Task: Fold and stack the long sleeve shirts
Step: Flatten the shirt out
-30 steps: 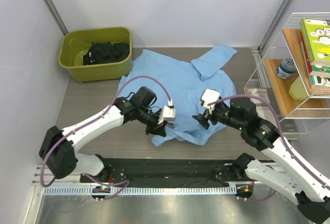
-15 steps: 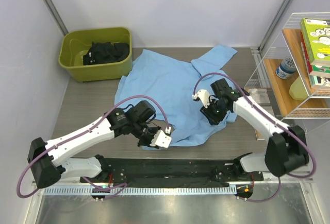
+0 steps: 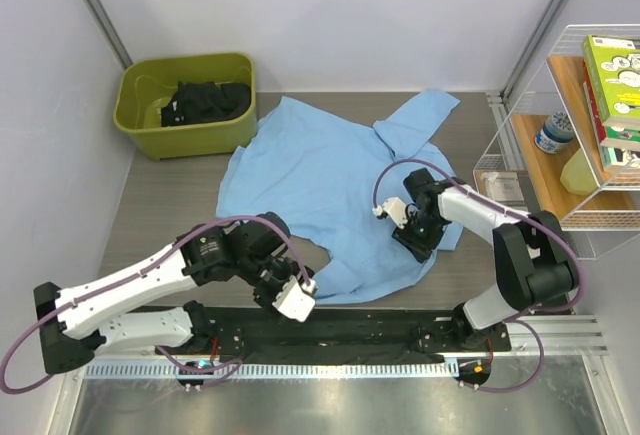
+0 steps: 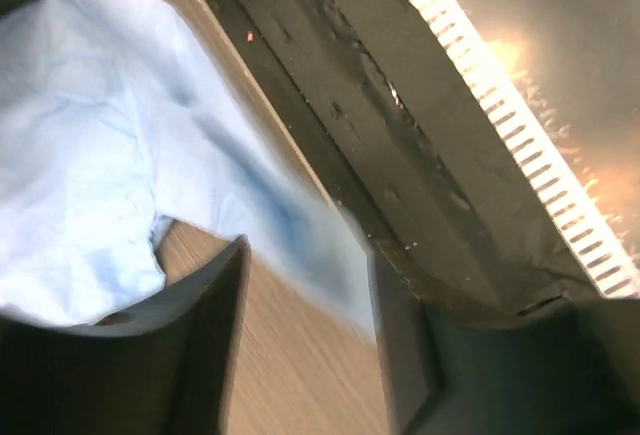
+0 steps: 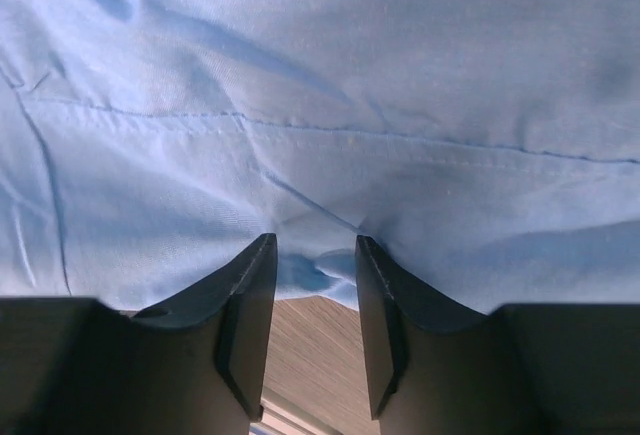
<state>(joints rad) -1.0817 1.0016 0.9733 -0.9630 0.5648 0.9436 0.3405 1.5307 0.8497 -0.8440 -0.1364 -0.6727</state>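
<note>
One light blue shirt (image 3: 310, 175) lies spread across the middle of the worktop (image 3: 170, 205). It is mostly flat. A bunched fold sticks out at the far right, and the near hem is uneven, ending close to the black strip (image 3: 380, 330) along the near edge. The left tool (image 4: 305, 255) is raised above the near hem, left of centre. Its fingers (image 4: 205, 325) are spread wide and released, with a loose tongue of hem cloth running through the gap. That cloth is blurred in the wrist view. The right tool (image 5: 312, 245) is down at the shirt's right edge. Its fingers (image 5: 250, 315) stand apart with bare wood showing between them and a small pucker of cloth at the tips, so it is released too, with nothing clamped. The two tools are well apart. At the far left an olive-green bin (image 3: 135, 120) sits just beside the shirt's far-left corner, with dark garments (image 3: 208, 101) heaped inside. At the far right is a wire rack (image 3: 500, 155) holding books (image 3: 612, 65).
</note>
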